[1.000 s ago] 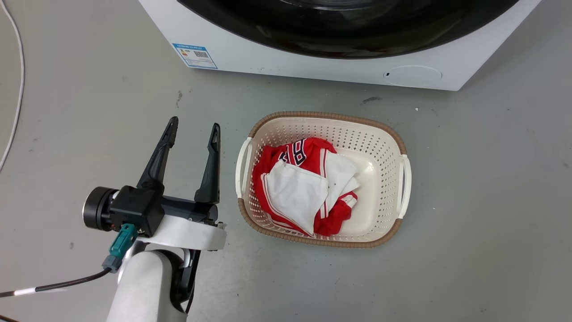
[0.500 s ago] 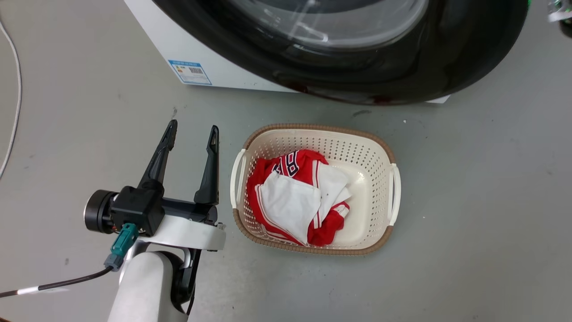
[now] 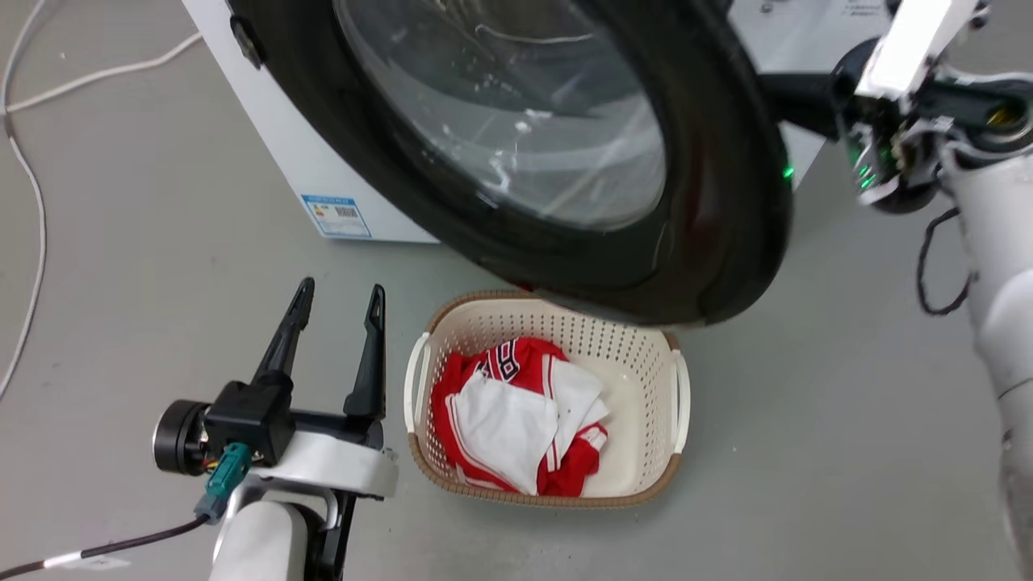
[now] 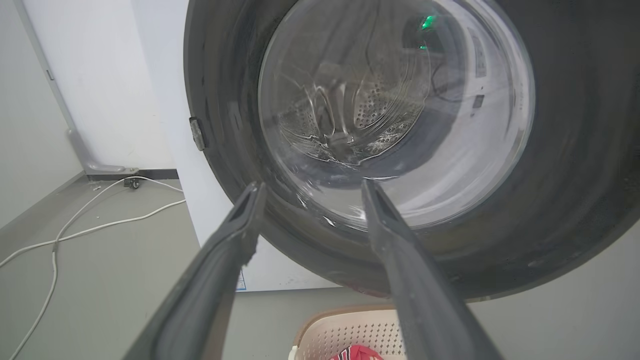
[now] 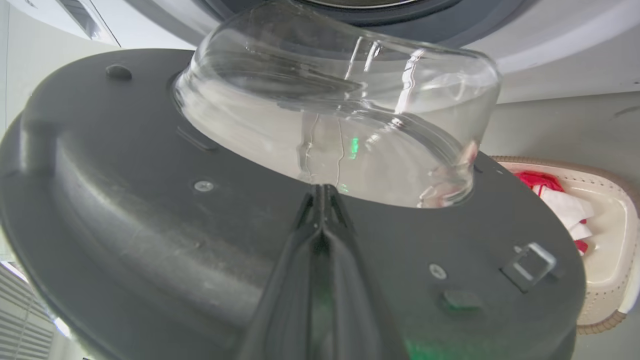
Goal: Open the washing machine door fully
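Since a second ago the washing machine door (image 3: pixel 718 202) is swinging further out from already partly open. The head camera is tilting too, so the whole scene is sitting lower.

Washing machine (image 3: pixel 266 153) is standing white across the top of the head view. Door is hanging well off the machine's front, hinged on the robot's left, its lower edge overlapping the far rim of the laundry basket (image 3: pixel 646 379) in the head view. Its glass bowl is bulging from the inner face in the right wrist view.

Basket is sitting on the grey floor, just beside the left gripper (image 3: pixel 340 287).

Right arm is reaching in from upper right. Right gripper (image 5: pixel 322 195) is pressing both fingers together with nothing between them, tips at the door's inner face by the foot of the glass bowl; actual contact is hard to judge.

Left gripper is hovering low, fingers spread wide, holding nothing, pointing toward the door.

Red and white garment (image 3: pixel 508 403) is lying crumpled in the basket.

Blue label (image 3: pixel 335 216) is sticking low on the machine's front.

White cable (image 3: pixel 32 226) is trailing over the floor at left.
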Controlling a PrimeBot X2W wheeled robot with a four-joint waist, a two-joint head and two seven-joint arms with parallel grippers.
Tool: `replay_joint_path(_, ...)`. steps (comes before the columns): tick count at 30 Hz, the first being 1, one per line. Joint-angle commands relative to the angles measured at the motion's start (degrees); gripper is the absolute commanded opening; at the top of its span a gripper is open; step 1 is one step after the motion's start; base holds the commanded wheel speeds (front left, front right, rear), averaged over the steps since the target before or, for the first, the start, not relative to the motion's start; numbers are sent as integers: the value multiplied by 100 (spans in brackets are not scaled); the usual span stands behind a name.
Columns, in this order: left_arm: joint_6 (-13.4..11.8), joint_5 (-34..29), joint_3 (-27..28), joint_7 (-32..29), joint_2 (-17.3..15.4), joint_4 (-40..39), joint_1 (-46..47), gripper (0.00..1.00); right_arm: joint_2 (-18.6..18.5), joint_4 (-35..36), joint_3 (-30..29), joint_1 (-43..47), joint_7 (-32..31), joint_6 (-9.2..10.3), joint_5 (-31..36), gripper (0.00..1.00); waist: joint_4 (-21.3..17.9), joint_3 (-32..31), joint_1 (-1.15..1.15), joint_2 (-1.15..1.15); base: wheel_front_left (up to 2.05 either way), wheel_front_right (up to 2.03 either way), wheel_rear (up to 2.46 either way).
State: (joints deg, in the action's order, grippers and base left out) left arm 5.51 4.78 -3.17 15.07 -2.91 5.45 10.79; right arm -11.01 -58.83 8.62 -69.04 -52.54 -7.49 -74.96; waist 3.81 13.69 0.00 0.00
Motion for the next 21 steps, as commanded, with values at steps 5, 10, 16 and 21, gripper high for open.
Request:
replay_joint_path(5, -26, -28, 27, 15, 4, 49, -234, 100, 261, 388, 55, 627, -240, 0, -179, 0, -83, -442, 0, 0, 0, 0, 0)
replay_joint_path(10, -23, -35, 4, 15, 4, 95, -418, 100, 481, 782, 125, 1175, -493, 0, -321, 0, -82, -718, 0, 0, 0, 0, 0)
replay_joint_path(16, -30, -20, -17, 15, 4, 113, -582, 100, 707, 1412, 312, 1817, -840, 0, -527, 0, -52, -915, 0, 0, 0, 0, 0)
replay_joint_path(21, -55, 16, -40, 15, 4, 109, -600, 100, 787, 1815, 490, 2163, -1001, 0, -656, 0, -35, -969, 0, 0, 0, 0, 0)
